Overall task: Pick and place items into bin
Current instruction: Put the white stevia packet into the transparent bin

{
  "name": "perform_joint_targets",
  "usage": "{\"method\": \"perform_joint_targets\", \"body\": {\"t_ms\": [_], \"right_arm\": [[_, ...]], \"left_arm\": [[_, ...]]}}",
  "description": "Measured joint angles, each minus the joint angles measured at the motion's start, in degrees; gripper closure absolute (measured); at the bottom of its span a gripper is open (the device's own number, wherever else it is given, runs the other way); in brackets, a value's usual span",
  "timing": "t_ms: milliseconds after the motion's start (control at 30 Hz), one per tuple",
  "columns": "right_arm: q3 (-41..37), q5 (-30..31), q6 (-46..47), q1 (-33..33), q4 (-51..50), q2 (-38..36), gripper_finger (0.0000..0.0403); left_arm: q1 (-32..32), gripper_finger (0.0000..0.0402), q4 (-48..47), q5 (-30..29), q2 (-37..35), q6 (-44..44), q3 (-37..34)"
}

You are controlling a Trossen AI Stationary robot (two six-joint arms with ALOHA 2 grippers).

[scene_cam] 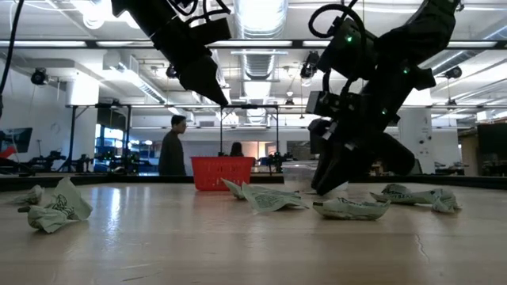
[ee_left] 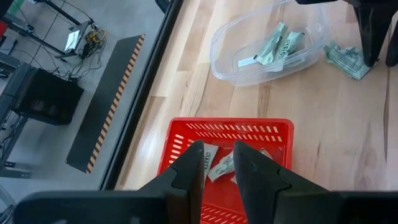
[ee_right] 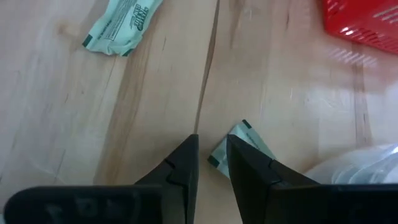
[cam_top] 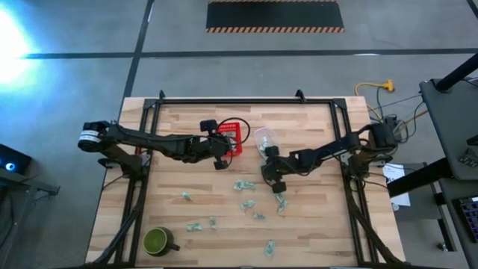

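The right gripper [ee_right: 212, 163] is down at the tabletop, its dark wedge-shaped fingers [ee_right: 180, 165] drawn close together with the corner of a crumpled pale green-and-white wrapper [ee_right: 239, 142] sitting just ahead of the narrow gap; whether the tips actually pinch it cannot be told. The left gripper [ee_left: 217, 169] hangs above the red basket [ee_left: 283, 134], its fingers [ee_left: 188, 171] apart by a slim gap with nothing between them. The basket is a moulded plastic grid with slotted walls, and a few wrappers [ee_left: 219, 167] lie on its floor. Beside it sits a clear, rounded plastic tub [ee_left: 224, 53], glossy and thin-walled, with two or three flattened wrappers [ee_left: 273, 48] inside. More wrappers [cam_top: 244, 185] are scattered loose over the pale butcher-block table [cam_top: 314, 239], whose planks show fine seams and a soft sheen; seen from table height, they are creased, puffy sachets [scene_cam: 352, 209] with folded ends. A round green mug [cam_top: 156, 240] stands near the table's front edge on the left arm's side. In the room beyond, a person [scene_cam: 171, 147] stands in profile.
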Motion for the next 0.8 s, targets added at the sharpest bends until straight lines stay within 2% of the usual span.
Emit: {"method": "perform_joint_targets", "body": {"t_ms": [467, 800], "right_arm": [[0.3, -0.5, 4.2, 0.0, -6.0, -0.8, 0.0336], [-0.2, -9.2, 4.5, 3.0, -17.4, -6.2, 0.0338]], "left_arm": [[0.0, 0.0331, 0.0, 0.0, 0.0, 0.0, 0.0], [0.0, 0.0331, 0.0, 0.0, 0.0, 0.0, 0.0]]}}
